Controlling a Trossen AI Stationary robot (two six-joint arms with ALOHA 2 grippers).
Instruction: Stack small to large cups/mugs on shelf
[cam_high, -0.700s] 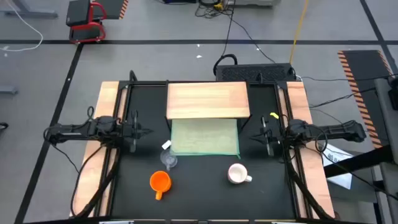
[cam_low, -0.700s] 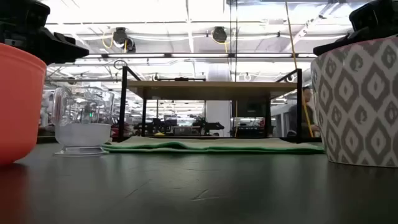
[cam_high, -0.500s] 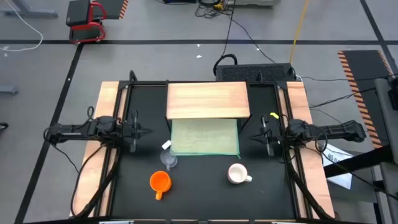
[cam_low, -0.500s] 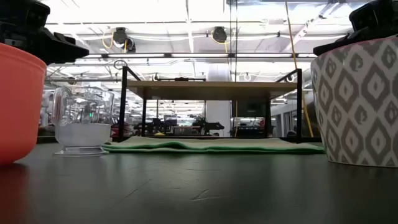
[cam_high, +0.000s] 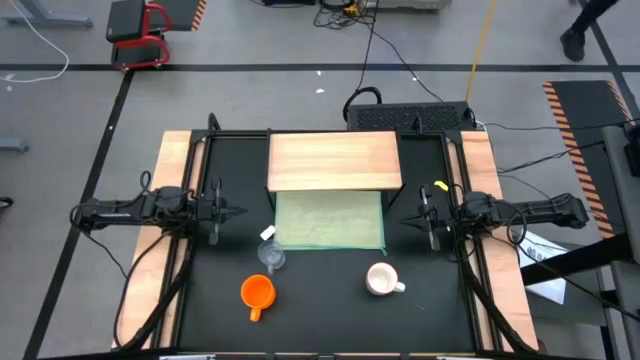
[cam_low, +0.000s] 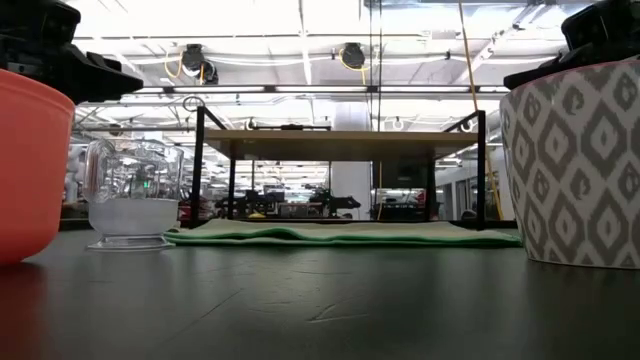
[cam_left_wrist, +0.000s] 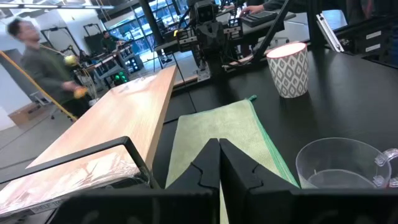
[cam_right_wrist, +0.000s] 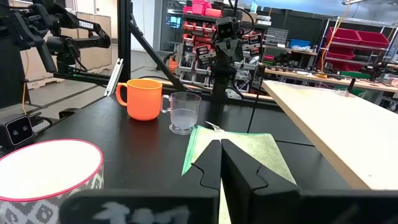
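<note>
1. High view: nothing on the counter is changed from a moment ago, so the task isn't started yet.
2. Left gripper and right gripper are parked at the counter sides, fingers pressed together.
3. Clear cup, orange mug and white mug are left on the counter, shelf bare.

Grey floor with black tape lines (red stool nearby)

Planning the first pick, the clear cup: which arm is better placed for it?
Probably left. The clear cup stands left of the green mat, nearer the left hand than the right hand. Both hands are shut and holding nothing.
</note>
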